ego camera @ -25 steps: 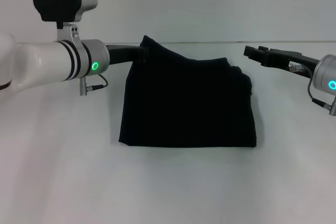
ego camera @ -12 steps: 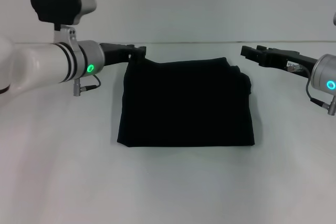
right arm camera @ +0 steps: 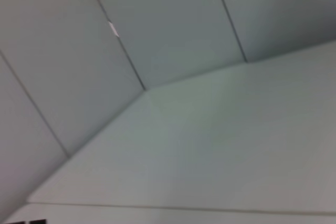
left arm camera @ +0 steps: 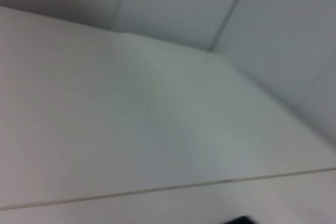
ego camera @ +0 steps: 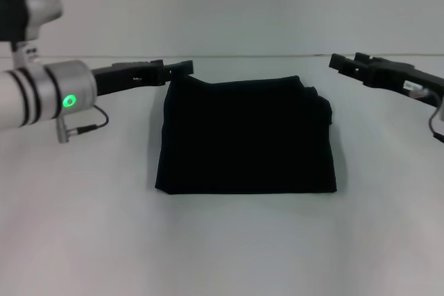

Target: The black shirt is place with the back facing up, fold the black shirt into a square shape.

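A: Shirt first. Where is it?

B: The plain matte-black soft cloth T-shirt (ego camera: pixel 246 136) lies flat in the middle of the pale grey-white counter (ego camera: pixel 222 240), folded into a roughly square block. Near edge straight, far right corner a bit bunched (some layers stick out there).

A: Is anything touching it?

B: Can't say for sure. The black left claw (ego camera: pixel 182 68) sits at the shirt's far left corner, tip right beside the cloth, with the arm reaching in from the left. Whether it is in contact or just above, the head view doesn't settle.

A: Fingers wide or narrow?

B: About half open. It holds nothing that I can see.

A: Right side?

B: The black right claw (ego camera: pixel 340 62) hangs off the shirt's far right, apart from the cloth, with counter showing between them. It is open too.

A: Wrist cameras?

B: Both show only pale panelled wall and the counter surface, blurred. No shirt in either.
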`<state>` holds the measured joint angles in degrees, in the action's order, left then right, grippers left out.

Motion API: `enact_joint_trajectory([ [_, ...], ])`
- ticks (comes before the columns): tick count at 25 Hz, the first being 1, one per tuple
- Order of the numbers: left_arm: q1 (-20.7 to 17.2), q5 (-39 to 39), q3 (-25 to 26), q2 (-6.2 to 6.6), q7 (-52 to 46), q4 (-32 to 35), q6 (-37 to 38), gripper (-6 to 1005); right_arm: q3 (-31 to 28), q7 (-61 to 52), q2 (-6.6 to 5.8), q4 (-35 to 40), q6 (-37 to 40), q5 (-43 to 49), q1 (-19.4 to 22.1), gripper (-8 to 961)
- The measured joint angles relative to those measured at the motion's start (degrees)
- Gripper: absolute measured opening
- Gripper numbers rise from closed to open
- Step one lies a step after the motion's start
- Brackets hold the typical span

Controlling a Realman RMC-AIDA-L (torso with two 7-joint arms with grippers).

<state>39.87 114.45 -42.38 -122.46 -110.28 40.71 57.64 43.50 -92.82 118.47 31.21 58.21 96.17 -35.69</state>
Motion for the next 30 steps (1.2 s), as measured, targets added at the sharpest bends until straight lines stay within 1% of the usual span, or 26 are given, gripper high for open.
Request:
enact_joint_trajectory([
  [2,-1.5,-3.1,3.6,0.19,2.6,-0.3,6.7,578,-1.8,1.7,-0.12,0.0,3.5,0.0,0.9,687],
  [5,-3.3,-7.5,10.0,0.29,8.7,-2.5,15.4,719,-3.1,3.9,-0.24,0.1,7.4,0.0,2.3,739],
  [6,-3.4,-7.8,10.3,0.3,9.1,-2.7,15.8,766,-3.4,5.3,-0.14,0.1,8.6,0.0,2.9,757],
  [9,-4.8,-9.1,13.1,0.34,14.1,-4.5,19.6,819,-3.8,10.2,0.62,-0.1,10.2,0.0,3.8,809],
  [12,-5.7,-9.0,13.4,0.1,17.7,-5.3,19.9,871,-3.5,14.6,1.03,-1.1,10.6,0.0,3.9,862],
  [15,-5.9,-8.6,13.2,-0.09,21.1,-5.4,20.6,868,-3.4,16.4,1.05,-1.6,11.0,0.2,3.8,940],
  [18,-5.9,-8.6,12.9,-0.16,25.4,-6.0,21.0,864,-3.3,17.0,1.07,-1.7,11.6,0.1,3.5,936],
  [30,-5.1,-7.3,12.4,0.15,33.9,-8.3,20.2,860,-2.2,17.1,1.13,-2.0,11.6,0.6,2.5,919],
])
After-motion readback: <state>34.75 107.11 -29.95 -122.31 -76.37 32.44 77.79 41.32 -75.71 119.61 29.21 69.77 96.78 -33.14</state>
